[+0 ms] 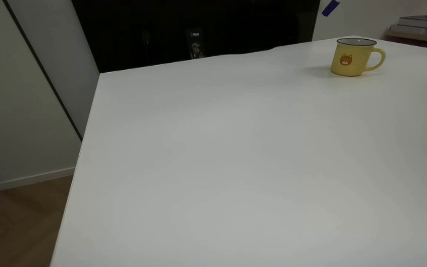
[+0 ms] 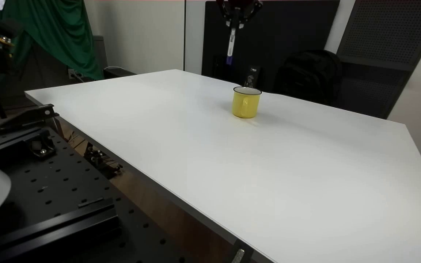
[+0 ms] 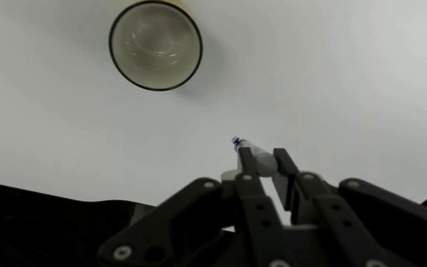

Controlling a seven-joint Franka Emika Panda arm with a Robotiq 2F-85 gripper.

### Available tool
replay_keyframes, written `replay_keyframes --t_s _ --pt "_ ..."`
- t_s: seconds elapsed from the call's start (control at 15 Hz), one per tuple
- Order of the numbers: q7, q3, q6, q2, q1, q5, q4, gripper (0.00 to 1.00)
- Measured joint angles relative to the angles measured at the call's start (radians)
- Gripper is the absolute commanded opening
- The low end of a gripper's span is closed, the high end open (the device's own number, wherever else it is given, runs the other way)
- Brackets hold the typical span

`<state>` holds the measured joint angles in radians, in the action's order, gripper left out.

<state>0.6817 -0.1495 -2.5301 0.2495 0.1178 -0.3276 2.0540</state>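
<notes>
My gripper [image 3: 263,155] is shut on a slim white marker [image 3: 257,151] with a blue-purple end. One finger hides part of the marker in the wrist view. In an exterior view the gripper [image 2: 235,20] shows at the top edge, and the marker [image 2: 231,43] hangs down from it, nearly upright, its coloured end lowest. Only that coloured end of the marker [image 1: 330,7] appears in the other exterior view. A yellow mug [image 1: 351,59] with a dark rim and an animal face stands upright on the white table. Seen from above, the mug [image 3: 156,74] has no visible contents; the marker is apart from it.
The white table [image 2: 196,146] has a far edge beyond the mug, with a dark panel and a black backpack [image 2: 307,76] behind it. A black perforated base [image 2: 86,204] adjoins the near side. Books [image 1: 423,23] lie on a wooden surface farther back.
</notes>
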Motion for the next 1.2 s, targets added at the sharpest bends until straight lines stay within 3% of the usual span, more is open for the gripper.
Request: replay_keyframes --t_s 0.27,0.53,0.8,1.2 --pt "0.166 -0.036 0.122 0.009 0.014 -0.222 0.002 0.04" --pt "0.279 -0.036 0.250 0.044 0.014 -0.369 0.010 0.04" --pt "0.327 -0.028 0.328 0.095 0.009 -0.426 0.039 0.04" --pt "0.357 -0.009 0.350 0.171 -0.014 -0.439 0.111 0.04"
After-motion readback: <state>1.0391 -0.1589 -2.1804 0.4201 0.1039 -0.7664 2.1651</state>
